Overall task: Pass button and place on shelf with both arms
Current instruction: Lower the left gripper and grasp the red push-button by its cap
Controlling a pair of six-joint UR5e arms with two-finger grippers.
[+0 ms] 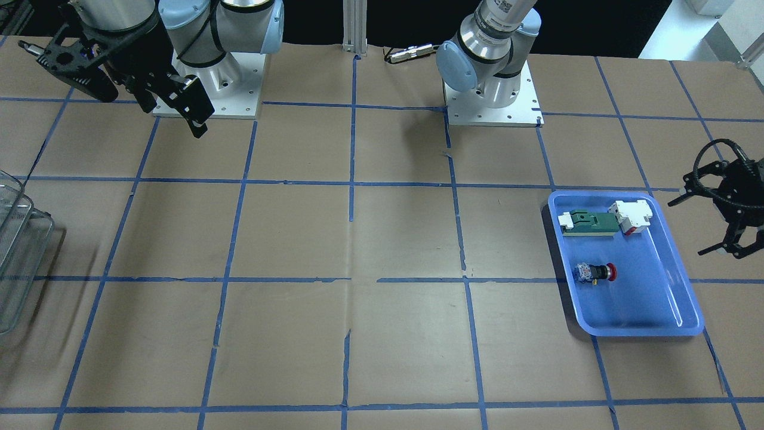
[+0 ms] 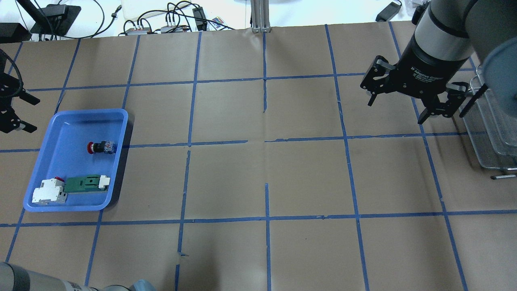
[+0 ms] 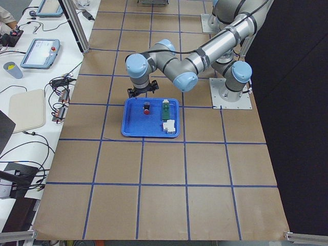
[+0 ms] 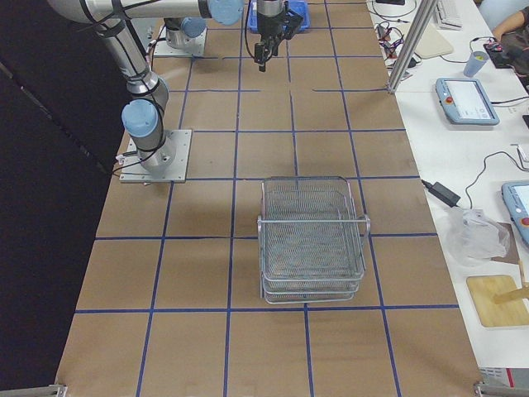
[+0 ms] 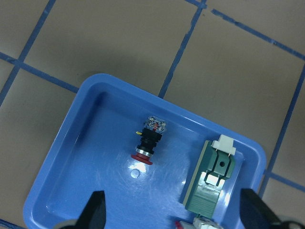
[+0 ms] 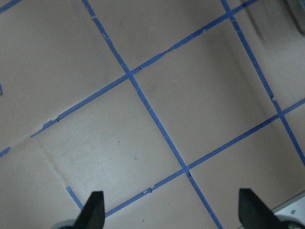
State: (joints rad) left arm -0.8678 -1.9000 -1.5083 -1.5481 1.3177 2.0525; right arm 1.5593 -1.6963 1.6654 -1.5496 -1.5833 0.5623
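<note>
Brown paper gridded with blue tape covers the surface [image 2: 262,182]. The pick-up has not begun: the button [image 2: 101,147] lies on its side in the blue tray [image 2: 91,111], apart from the green module [image 2: 83,184] and white block [image 2: 48,193], which sit side by side at the tray's other end. The left claw [image 2: 35,116] hangs just off the tray's edge, fingers apart and empty. Its next move is probably to come over the button and close on it. The right claw [image 2: 396,111], also spread and empty, hangs near the shelf [image 4: 312,240], which shows nothing on its tiers.

White lettering on right gripper [image 2: 396,110] body, blurred, reads roughly "2F Adaptive Gripper". Code-pattern label [image 1: 507,7] on left arm [image 1: 486,42], unreadable. No other legible text.
</note>
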